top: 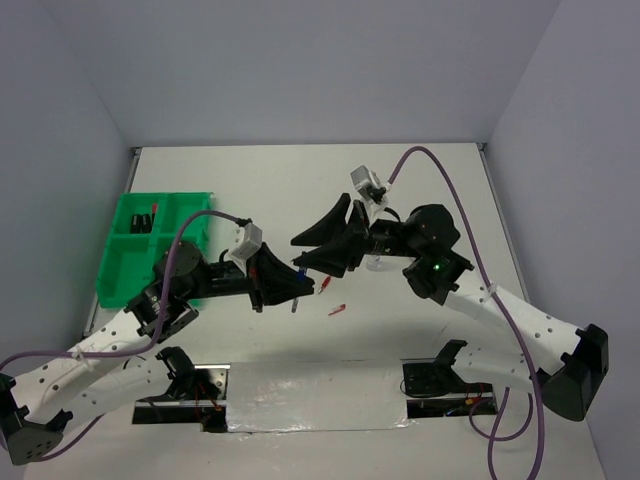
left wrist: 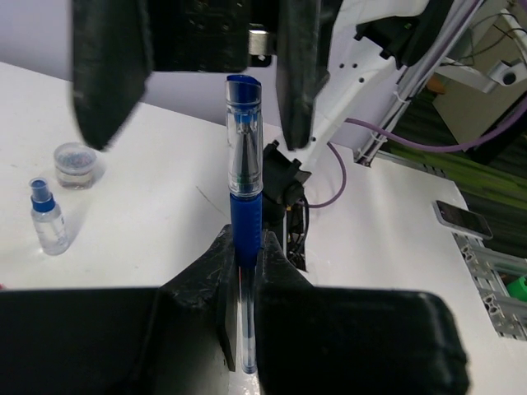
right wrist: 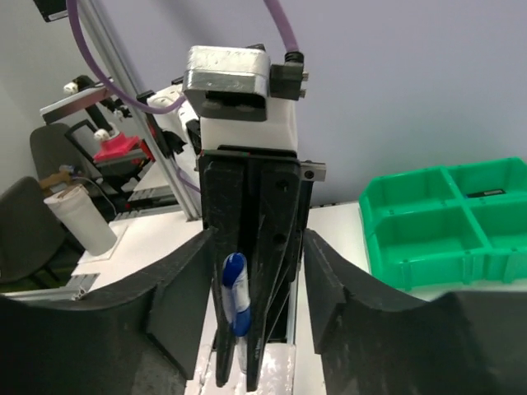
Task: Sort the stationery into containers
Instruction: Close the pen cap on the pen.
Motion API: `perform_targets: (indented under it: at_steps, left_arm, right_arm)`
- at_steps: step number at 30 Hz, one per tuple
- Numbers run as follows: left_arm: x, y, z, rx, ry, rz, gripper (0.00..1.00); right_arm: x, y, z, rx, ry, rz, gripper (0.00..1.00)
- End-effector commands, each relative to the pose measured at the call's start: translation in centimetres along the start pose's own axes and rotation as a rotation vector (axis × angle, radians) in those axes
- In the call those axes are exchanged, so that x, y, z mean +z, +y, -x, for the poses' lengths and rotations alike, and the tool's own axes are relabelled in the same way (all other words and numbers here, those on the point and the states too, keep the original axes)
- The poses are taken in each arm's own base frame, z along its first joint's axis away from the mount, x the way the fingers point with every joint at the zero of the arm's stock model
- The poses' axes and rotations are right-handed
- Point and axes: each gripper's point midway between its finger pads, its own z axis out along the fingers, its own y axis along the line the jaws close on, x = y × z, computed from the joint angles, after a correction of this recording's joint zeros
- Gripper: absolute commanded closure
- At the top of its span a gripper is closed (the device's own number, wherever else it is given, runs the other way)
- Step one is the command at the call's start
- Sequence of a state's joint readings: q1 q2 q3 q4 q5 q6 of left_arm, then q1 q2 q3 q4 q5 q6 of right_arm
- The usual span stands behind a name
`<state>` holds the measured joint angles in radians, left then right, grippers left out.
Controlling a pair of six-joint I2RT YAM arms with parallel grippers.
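Note:
My left gripper (top: 288,280) is shut on a blue pen (left wrist: 244,189) and holds it upright above the table; the pen also shows in the right wrist view (right wrist: 235,295). My right gripper (top: 296,252) is open, its fingers (left wrist: 107,74) on either side of the pen's capped end without touching it. In the right wrist view my right gripper (right wrist: 257,247) straddles the left one. A thin red pen (top: 337,309) lies on the table just past them. The green tray (top: 125,265) stands at the left, with short black highlighters (top: 148,218) in a far compartment.
A small blue-capped clear bottle (left wrist: 48,218) and a translucent round roll (left wrist: 78,163) stand on the white table beyond the left gripper. The tray (right wrist: 445,222) shows at the right of the right wrist view. Both arms meet over the table's middle.

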<state>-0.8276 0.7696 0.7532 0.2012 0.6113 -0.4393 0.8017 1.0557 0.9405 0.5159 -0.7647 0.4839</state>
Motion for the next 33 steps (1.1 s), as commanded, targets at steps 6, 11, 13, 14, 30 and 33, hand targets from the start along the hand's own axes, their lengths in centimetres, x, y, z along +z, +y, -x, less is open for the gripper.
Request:
perform_targets:
  at_steps: [6,11,13,14,30,33]
  left_arm:
    - [0.6,0.6,3.5,0.072,-0.086,0.052,1.0]
    - [0.8,0.7,3.5,0.067,-0.087,0.05,1.0]
    - [0.8,0.8,3.4,0.065,-0.086,0.05,1.0]
    - [0.8,0.8,3.4,0.065,-0.085,0.049,1.0]
    - [0.8,0.8,3.3,0.06,-0.088,0.048,1.0]
    - [0.7,0.7,4.0,0.072,-0.11,0.056,1.0]
  right_arm:
    - [-0.1,0.8,0.0,-0.011,-0.023,0.045,0.46]
    - [-0.3,0.9,0.1,-0.017,-0.026,0.034,0.86]
    - [-0.3,0.8,0.3,-0.023,-0.028,0.024,0.89]
    - [-0.3,0.8,0.3,-0.021,-0.026,0.02,0.94]
    - [-0.3,0.5,1.0,-0.032,-0.056,0.0,1.0]
    - [-0.4,0.4,0.3,-0.017,-0.053,0.0,1.0]
